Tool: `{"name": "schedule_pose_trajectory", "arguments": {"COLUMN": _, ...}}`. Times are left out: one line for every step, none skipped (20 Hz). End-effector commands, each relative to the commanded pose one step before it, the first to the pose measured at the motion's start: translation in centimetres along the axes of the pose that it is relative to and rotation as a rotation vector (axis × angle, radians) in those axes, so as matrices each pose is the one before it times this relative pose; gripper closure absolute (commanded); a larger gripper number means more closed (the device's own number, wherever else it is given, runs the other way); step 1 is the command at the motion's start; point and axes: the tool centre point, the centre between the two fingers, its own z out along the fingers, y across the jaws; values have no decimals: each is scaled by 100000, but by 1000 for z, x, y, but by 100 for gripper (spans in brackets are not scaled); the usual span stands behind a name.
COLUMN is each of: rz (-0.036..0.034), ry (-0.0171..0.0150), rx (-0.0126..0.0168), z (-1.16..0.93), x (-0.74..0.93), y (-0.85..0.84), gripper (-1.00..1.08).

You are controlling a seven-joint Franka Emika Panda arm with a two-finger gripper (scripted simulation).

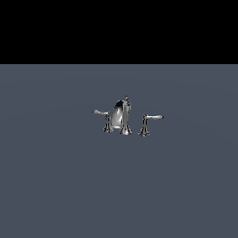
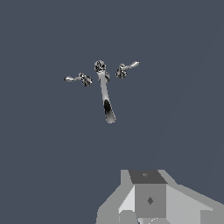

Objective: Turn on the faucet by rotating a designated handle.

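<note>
Faucet (image 1: 123, 117) handle (image 1: 103, 118) stands well apart from the gripper (image 2: 148, 205), its lever arm pointing toward the exterior view's left; gripper opening cannot be determined.

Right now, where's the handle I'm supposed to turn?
The handle stands on the exterior view's left of the faucet's spout, lever arm pointing leftward, away from the spout.
</note>
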Motion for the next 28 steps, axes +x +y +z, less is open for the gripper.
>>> {"name": "schedule_pose_trajectory", "arguments": {"rz": 6114, "ry": -216, "rx": 487, "z": 743, "x": 1478, "y": -955, "gripper": 108}}
{"name": "schedule_pose_trajectory", "arguments": {"rz": 2410, "ry": -90, "rx": 149, "z": 321, "x": 551, "y": -409, "gripper": 108}}
{"name": "schedule_pose_trajectory", "arguments": {"rz": 2414, "ry": -89, "rx": 139, "z": 335, "x": 538, "y": -423, "gripper": 108}}
{"name": "schedule_pose_trajectory", "arguments": {"rz": 2420, "ry": -87, "rx": 128, "z": 348, "x": 524, "y": -436, "gripper": 108}}
{"name": "schedule_pose_trajectory", "arguments": {"rz": 2424, "ry": -85, "rx": 118, "z": 362, "x": 510, "y": -448, "gripper": 108}}
{"name": "schedule_pose_trajectory", "arguments": {"rz": 2429, "ry": -83, "rx": 107, "z": 376, "x": 495, "y": -459, "gripper": 108}}
{"name": "schedule_pose_trajectory", "arguments": {"rz": 2433, "ry": -79, "rx": 97, "z": 390, "x": 479, "y": -470, "gripper": 108}}
{"name": "schedule_pose_trajectory", "arguments": {"rz": 2438, "ry": -76, "rx": 87, "z": 403, "x": 463, "y": -481, "gripper": 108}}
{"name": "schedule_pose_trajectory", "arguments": {"rz": 2440, "ry": -71, "rx": 77, "z": 417, "x": 446, "y": -491, "gripper": 108}}
{"name": "schedule_pose_trajectory", "arguments": {"rz": 2445, "ry": -67, "rx": 68, "z": 430, "x": 430, "y": -499, "gripper": 108}}
{"name": "schedule_pose_trajectory", "arguments": {"rz": 2448, "ry": -61, "rx": 58, "z": 444, "x": 413, "y": -507, "gripper": 108}}
{"name": "schedule_pose_trajectory", "arguments": {"rz": 2451, "ry": -56, "rx": 50, "z": 457, "x": 395, "y": -515, "gripper": 108}}
{"name": "schedule_pose_trajectory", "arguments": {"rz": 2453, "ry": -49, "rx": 41, "z": 471, "x": 377, "y": -522, "gripper": 108}}
{"name": "schedule_pose_trajectory", "arguments": {"rz": 2455, "ry": -43, "rx": 33, "z": 484, "x": 359, "y": -528, "gripper": 108}}
{"name": "schedule_pose_trajectory", "arguments": {"rz": 2459, "ry": -35, "rx": 25, "z": 497, "x": 341, "y": -532, "gripper": 108}}
{"name": "schedule_pose_trajectory", "arguments": {"rz": 2460, "ry": -28, "rx": 18, "z": 510, "x": 322, "y": -537, "gripper": 108}}
{"name": "schedule_pose_trajectory", "arguments": {"rz": 2461, "ry": -20, "rx": 11, "z": 523, "x": 303, "y": -541, "gripper": 108}}
{"name": "schedule_pose_trajectory", "arguments": {"rz": 2463, "ry": -11, "rx": 4, "z": 536, "x": 284, "y": -543, "gripper": 108}}
{"name": "schedule_pose_trajectory", "arguments": {"rz": 2464, "ry": -3, "rx": -2, "z": 548, "x": 265, "y": -545, "gripper": 108}}
{"name": "schedule_pose_trajectory", "arguments": {"rz": 2465, "ry": 6, "rx": -7, "z": 561, "x": 246, "y": -546, "gripper": 108}}
{"name": "schedule_pose_trajectory", "arguments": {"rz": 2464, "ry": 16, "rx": -12, "z": 573, "x": 226, "y": -547, "gripper": 108}}
{"name": "schedule_pose_trajectory", "arguments": {"rz": 2466, "ry": 25, "rx": -17, "z": 586, "x": 208, "y": -546, "gripper": 108}}
{"name": "schedule_pose_trajectory", "arguments": {"rz": 2464, "ry": 35, "rx": -21, "z": 598, "x": 188, "y": -545, "gripper": 108}}
{"name": "schedule_pose_trajectory", "arguments": {"rz": 2464, "ry": 45, "rx": -24, "z": 610, "x": 169, "y": -542, "gripper": 108}}
{"name": "schedule_pose_trajectory", "arguments": {"rz": 2464, "ry": 56, "rx": -27, "z": 622, "x": 150, "y": -539, "gripper": 108}}
{"name": "schedule_pose_trajectory", "arguments": {"rz": 2463, "ry": 66, "rx": -29, "z": 633, "x": 131, "y": -535, "gripper": 108}}
{"name": "schedule_pose_trajectory", "arguments": {"rz": 2460, "ry": 76, "rx": -31, "z": 645, "x": 112, "y": -531, "gripper": 108}}
{"name": "schedule_pose_trajectory", "arguments": {"rz": 2460, "ry": 87, "rx": -32, "z": 656, "x": 94, "y": -525, "gripper": 108}}
